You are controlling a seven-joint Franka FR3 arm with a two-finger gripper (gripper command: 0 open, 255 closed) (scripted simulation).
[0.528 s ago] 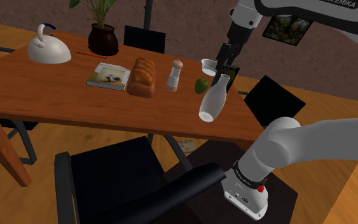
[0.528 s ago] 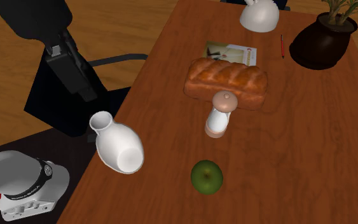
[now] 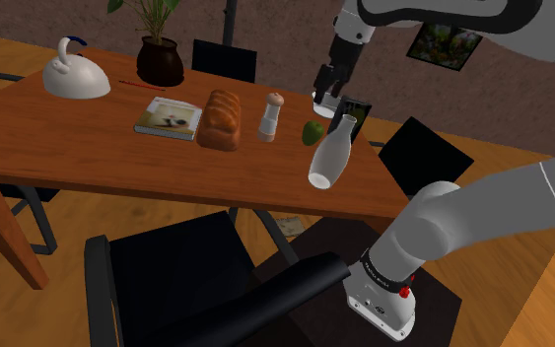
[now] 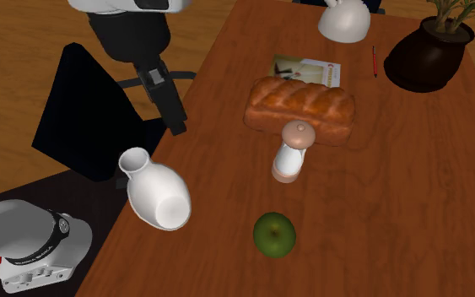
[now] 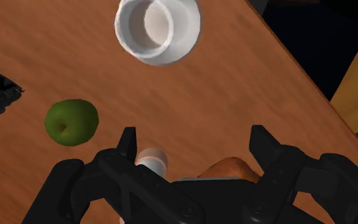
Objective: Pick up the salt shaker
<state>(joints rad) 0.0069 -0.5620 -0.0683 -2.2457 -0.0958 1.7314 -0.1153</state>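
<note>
- Wrist view: fingers apart, nothing clamped. Gripper (image 5: 194, 137) hangs above the tabletop (image 5: 56, 57).
- Shaker (image 5: 152, 160) top peeks just beside one finger, untouched. Apple (image 5: 71, 122) and vase (image 5: 158, 28) lie further out.
- Shoulder view: shaker upright, well in from the tabletop's edges, between bread (image 3: 220, 120) and apple.
- Second exterior view: gripper sits at the tabletop's long edge near the vase, apart from the shaker.
- My read: approach only, no grasp yet. I have yet to centre over the shaker, descend, close and lift.
</note>
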